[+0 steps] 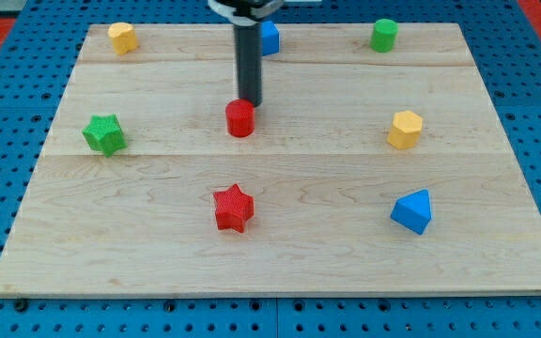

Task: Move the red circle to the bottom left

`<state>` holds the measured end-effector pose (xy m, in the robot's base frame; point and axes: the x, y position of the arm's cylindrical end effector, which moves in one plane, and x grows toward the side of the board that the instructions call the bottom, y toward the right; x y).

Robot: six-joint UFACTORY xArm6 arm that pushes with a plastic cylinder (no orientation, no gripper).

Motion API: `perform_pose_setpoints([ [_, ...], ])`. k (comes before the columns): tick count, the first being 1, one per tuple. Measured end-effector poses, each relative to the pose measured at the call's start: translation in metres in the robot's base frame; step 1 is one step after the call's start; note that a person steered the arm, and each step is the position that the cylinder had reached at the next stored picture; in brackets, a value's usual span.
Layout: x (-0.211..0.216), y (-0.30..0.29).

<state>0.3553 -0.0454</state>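
Observation:
The red circle [239, 118], a small red cylinder, stands a little above the middle of the wooden board [280, 272]. My tip [250, 102] is at its upper right edge, touching it or nearly so. The rod rises from there to the view's top.
A red star [233, 207] lies below the red circle. A green star [103, 133] is at the left, a yellow block [122, 37] at the top left, a blue block [268, 38] behind the rod, a green cylinder [383, 35] at the top right, a yellow hexagon [405, 129] and a blue block [412, 210] at the right.

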Motion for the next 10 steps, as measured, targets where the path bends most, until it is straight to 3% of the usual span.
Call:
perform_pose_setpoints([
  [1, 0.013, -0.044],
  [3, 0.000, 0.050],
  [4, 0.036, 0.034],
  [6, 0.108, -0.107],
  [7, 0.082, -0.107],
  [9, 0.142, -0.178],
  [10, 0.139, -0.171],
])
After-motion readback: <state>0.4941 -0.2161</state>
